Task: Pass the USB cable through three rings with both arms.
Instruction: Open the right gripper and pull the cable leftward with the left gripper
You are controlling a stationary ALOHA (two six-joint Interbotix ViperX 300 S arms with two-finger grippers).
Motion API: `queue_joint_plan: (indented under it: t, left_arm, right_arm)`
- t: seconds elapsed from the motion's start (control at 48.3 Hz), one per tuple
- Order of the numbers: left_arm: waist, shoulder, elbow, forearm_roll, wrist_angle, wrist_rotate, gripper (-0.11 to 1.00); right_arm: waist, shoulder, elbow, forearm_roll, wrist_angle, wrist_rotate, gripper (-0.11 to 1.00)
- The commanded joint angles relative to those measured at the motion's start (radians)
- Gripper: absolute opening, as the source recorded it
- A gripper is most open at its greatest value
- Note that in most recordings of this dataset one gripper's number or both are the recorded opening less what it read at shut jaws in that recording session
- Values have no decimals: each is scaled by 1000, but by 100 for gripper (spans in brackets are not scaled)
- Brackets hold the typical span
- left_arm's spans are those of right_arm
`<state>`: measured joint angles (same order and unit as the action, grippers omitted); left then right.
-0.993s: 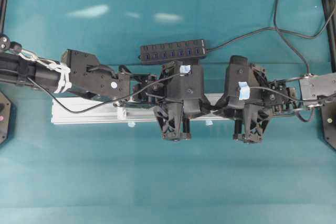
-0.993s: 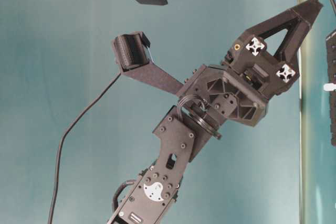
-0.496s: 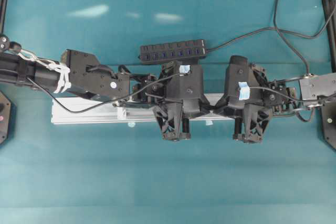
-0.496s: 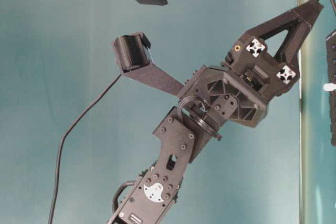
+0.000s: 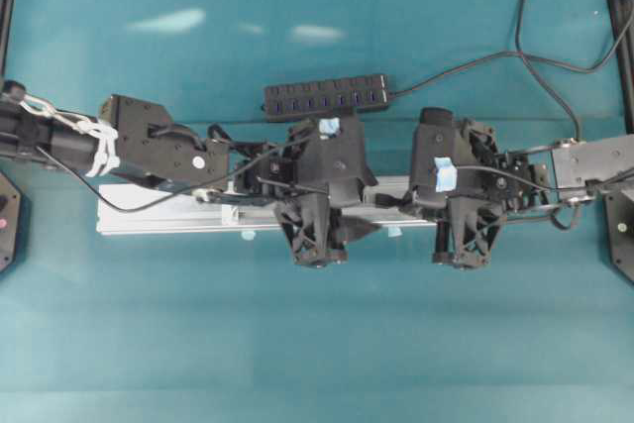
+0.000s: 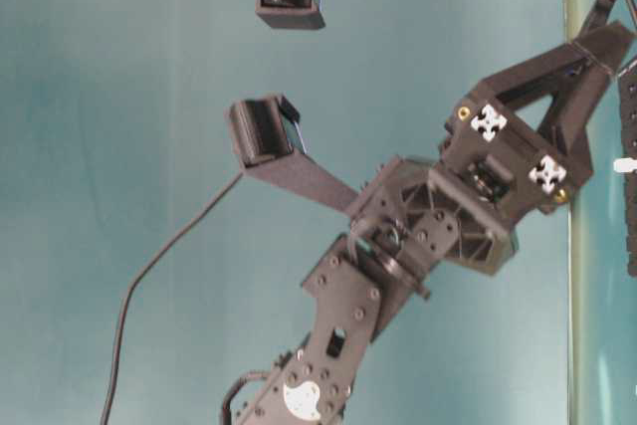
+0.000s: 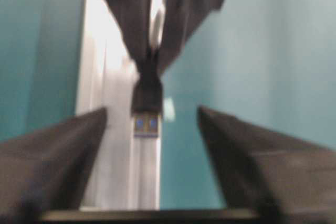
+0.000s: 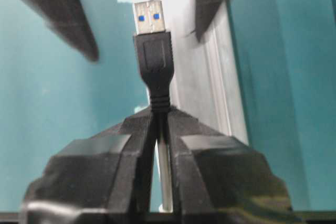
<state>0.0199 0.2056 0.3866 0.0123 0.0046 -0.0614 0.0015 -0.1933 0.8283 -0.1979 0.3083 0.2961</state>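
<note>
Right pincer (image 8: 157, 129): clenched on the cable (image 8: 157, 69) just behind the plug; fingers pressed together around the cord.
Plug (image 8: 150, 18): silver tip with blue insert, sticking out past the right pincer's tips, level above the rail (image 8: 210, 77).
Left pincer (image 7: 152, 124): released; its two fingers (image 7: 63, 150) stand wide apart to either side of the plug, touching nothing.
Plug, left wrist view (image 7: 146, 124): facing the camera between the spread fingers, held from behind by the right pincer.
Rail, overhead view (image 5: 158, 215): long silver bar lying on the teal surface (image 5: 317, 344), under both pincers.
Rings: one small whitish loop (image 5: 229, 213) stands on the rail left of the left pincer; the others cannot be made out.
Hub (image 5: 325, 96): black bar with blue ports, beyond the rail, well apart from the plug.
</note>
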Motion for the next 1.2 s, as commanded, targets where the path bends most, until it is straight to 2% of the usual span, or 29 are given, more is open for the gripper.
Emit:
queue_joint_plan:
  t: [0.0, 0.186, 0.393, 0.496, 0.786, 1.179]
  left_arm:
    - [-6, -40, 6, 2, -5, -15, 97]
    - [-8, -114, 69, 2, 0, -25, 97]
    - [2, -258, 175, 2, 5, -26, 97]
    - [12, -324, 219, 2, 29, -26, 97]
    - [28, -403, 304, 2, 118, -26, 97]
    - [31, -410, 311, 2, 124, -26, 97]
  right_arm:
    - [2, 3, -25, -3, 8, -11, -7]
    - [2, 38, -60, -28, 57, -11, -7]
    - [-5, 129, -160, -74, 224, -12, -7]
    - [-11, 169, -206, -87, 262, -18, -7]
    - [-38, 241, -264, -89, 290, -66, -7]
    - [-57, 296, -311, -87, 267, -132, -7]
